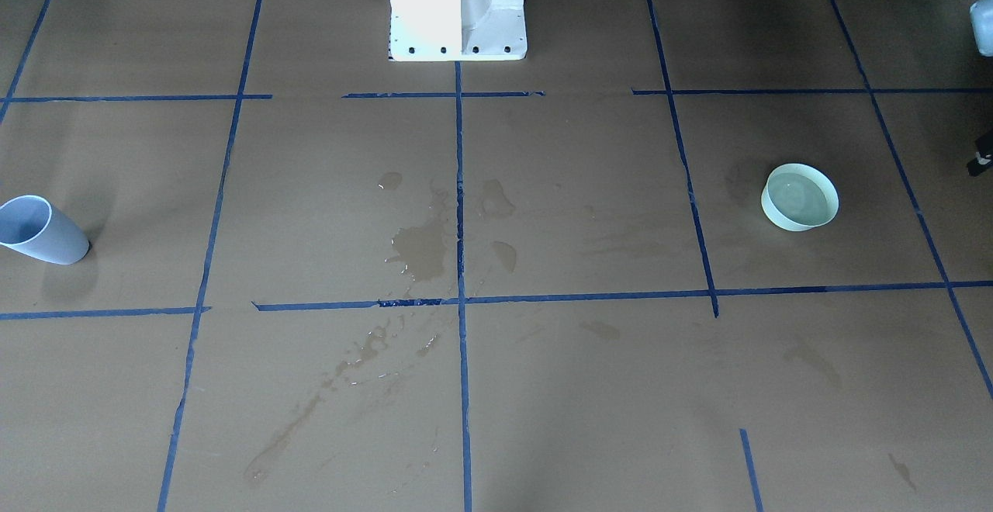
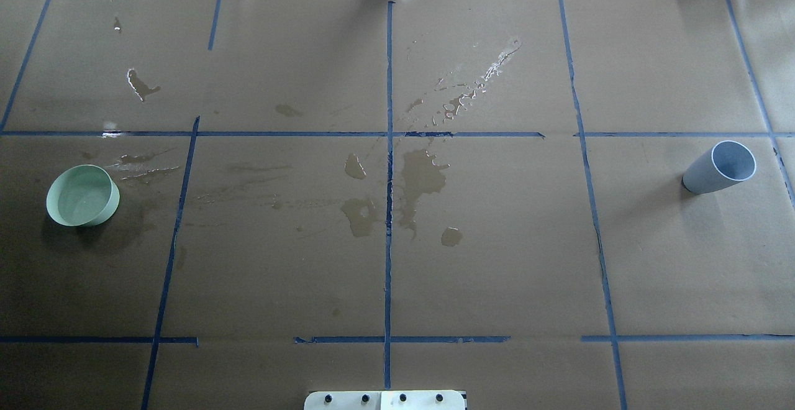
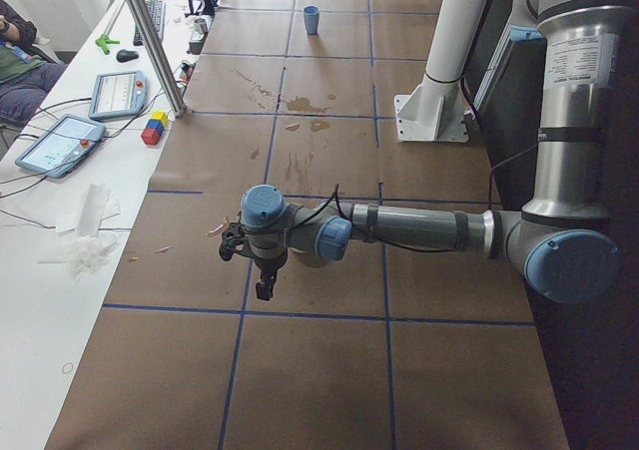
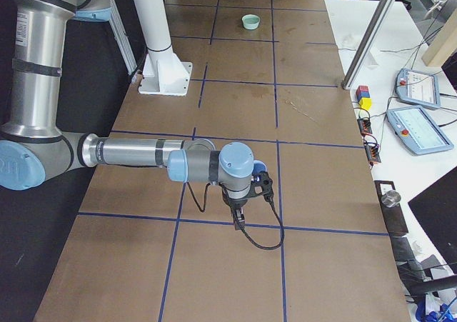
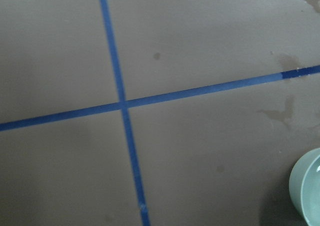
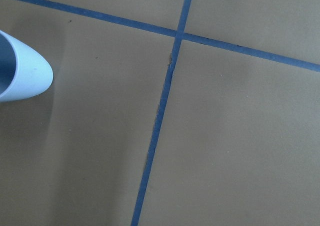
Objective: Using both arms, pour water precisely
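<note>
A pale green bowl [image 1: 785,222] stands on the brown paper on my left side, with clear water [image 1: 797,195] in it. The overhead view shows the bowl [image 2: 102,214] at the far left. Its rim [image 5: 300,186] sits at the lower right edge of the left wrist view. A blue-grey cup [image 2: 708,177] stands on my right side, and its contents do not show. Part of the cup [image 6: 30,73] lies at the left edge of the right wrist view. My left gripper [image 3: 262,273] and right gripper [image 4: 238,218] hang over the table's ends. I cannot tell whether either is open.
Wet stains and puddles [image 2: 422,174] spread over the middle of the paper, which blue tape lines [image 2: 389,149] divide into squares. The white pedestal [image 1: 458,8] stands at the robot's edge. Tablets [image 3: 60,143], coloured blocks [image 3: 153,129] and a metal post [image 3: 150,41] line the operators' side.
</note>
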Tool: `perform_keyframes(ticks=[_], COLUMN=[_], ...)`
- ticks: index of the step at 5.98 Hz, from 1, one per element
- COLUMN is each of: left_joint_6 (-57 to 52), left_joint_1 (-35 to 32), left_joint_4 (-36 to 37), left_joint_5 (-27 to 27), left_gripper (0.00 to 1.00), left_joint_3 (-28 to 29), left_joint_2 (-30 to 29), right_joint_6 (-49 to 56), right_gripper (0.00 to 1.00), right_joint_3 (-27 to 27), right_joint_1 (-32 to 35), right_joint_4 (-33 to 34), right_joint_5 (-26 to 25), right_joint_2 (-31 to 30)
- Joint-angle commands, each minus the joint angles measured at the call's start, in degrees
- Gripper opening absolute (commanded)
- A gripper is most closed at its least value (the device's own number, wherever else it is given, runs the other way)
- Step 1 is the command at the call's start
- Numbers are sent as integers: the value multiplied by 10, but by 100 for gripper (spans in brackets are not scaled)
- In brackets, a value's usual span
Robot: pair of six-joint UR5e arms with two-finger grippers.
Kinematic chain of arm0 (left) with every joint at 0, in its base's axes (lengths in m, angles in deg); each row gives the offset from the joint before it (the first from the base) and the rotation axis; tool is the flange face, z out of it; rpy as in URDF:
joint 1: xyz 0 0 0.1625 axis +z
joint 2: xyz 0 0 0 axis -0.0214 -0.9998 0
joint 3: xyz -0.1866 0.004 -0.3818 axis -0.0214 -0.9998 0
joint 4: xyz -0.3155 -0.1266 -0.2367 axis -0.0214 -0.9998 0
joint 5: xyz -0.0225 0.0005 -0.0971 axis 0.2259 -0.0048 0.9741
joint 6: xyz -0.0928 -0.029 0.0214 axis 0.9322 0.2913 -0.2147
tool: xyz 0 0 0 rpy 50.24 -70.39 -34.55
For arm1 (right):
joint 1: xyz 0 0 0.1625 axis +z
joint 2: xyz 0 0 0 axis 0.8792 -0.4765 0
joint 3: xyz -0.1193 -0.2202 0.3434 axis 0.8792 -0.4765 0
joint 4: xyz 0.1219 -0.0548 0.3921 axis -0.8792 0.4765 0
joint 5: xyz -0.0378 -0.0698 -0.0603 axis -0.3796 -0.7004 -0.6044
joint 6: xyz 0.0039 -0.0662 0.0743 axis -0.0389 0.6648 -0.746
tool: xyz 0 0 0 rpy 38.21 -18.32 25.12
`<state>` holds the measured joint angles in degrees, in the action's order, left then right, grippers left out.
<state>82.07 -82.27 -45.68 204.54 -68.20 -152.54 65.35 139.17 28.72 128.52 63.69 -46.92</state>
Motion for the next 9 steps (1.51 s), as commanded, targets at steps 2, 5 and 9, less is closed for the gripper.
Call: perform_keyframes(ticks=[2,5,9], left_joint_6=[-19,-14,-19], left_joint_1=[-21,-20,-12], left_joint_4=[52,52,55], left_joint_5=[-34,-29,-29], left_gripper=[100,100,100], left_joint_3=[-11,-5,-16], left_joint_2=[13,13,32], right_joint_6=[0,0,-1], right_gripper=[100,100,100], right_joint_3=[-4,-3,-16], right_joint_1=[0,0,-16], right_joint_4=[0,0,1], right_joint_5=[8,8,8], right_joint_2=[0,-3,-4])
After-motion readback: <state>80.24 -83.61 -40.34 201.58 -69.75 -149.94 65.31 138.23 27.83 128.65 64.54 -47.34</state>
